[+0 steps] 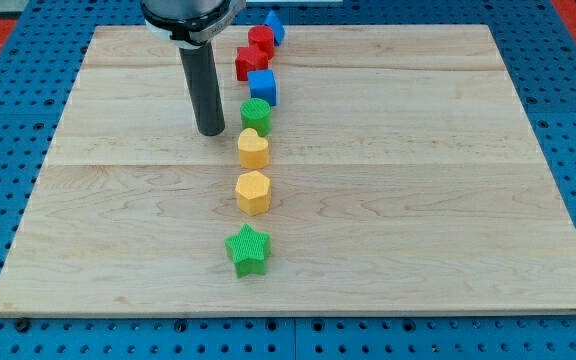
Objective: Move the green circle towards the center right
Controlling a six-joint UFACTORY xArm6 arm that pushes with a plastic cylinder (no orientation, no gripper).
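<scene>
One green round plastic block (256, 114) sits in a column of blocks near the middle of the pale wooden surface (418, 200), touching the yellow heart-shaped block (253, 149) below it; the blue cube (263, 86) lies just above. My tip (210, 132) rests just to its left, placed, I judge, to shove it toward the view's right; there is no gripper, so nothing is grasped.

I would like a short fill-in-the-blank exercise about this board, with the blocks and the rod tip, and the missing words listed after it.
1. My tip stands to the view's ____ of the green circle.
2. The block nearest the view's bottom is the green ____.
3. Just above the green circle in the view lies a ____ cube.
4. Between the yellow heart and the green star lies a yellow ____.

Missing words: left; star; blue; hexagon
</scene>
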